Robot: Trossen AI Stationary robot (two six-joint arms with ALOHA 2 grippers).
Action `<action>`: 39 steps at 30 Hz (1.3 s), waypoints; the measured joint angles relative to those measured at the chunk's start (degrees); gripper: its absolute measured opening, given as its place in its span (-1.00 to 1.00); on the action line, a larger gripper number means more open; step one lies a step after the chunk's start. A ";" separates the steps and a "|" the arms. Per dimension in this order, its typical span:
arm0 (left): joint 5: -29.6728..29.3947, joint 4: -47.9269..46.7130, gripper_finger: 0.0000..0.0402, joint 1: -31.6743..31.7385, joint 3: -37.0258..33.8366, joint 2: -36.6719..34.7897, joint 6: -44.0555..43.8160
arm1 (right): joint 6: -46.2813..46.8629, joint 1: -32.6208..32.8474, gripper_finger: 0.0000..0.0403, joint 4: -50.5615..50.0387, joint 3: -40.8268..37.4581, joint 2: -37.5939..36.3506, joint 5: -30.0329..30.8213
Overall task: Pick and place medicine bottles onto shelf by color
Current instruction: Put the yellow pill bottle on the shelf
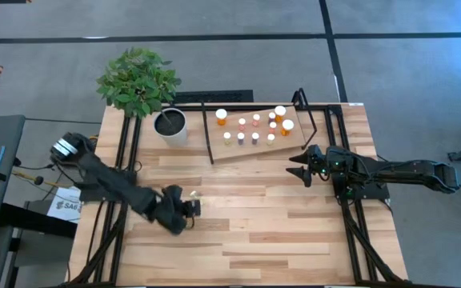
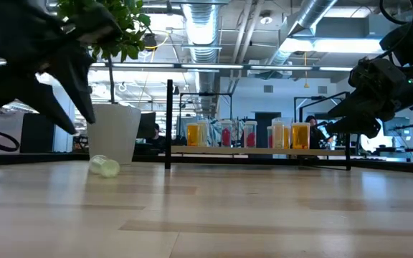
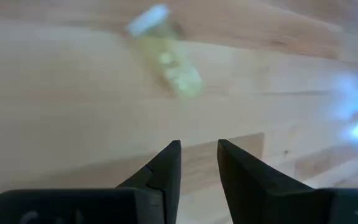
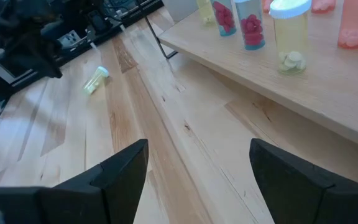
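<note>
Pickup of fallen pale yellow bottle (image 3: pixel 165 50) underway: lying on its side mid-tabletop toward the left edge, ahead of left gripper (image 3: pixel 199 163), nearly closed, empty. Next: reopen, straddle, clamp. Right gripper (image 4: pixel 197 163) open, empty, beside shelf (image 1: pixel 250 147).

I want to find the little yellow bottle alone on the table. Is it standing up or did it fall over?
Fallen over. The yellow bottle lies on its side on the table, white cap pointing sideways, toward the shelf side.
</note>
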 joint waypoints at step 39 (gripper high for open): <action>26.68 -1.44 0.84 23.72 0.02 5.31 -14.85 | 0.00 -0.01 0.49 -2.28 -0.02 0.00 0.04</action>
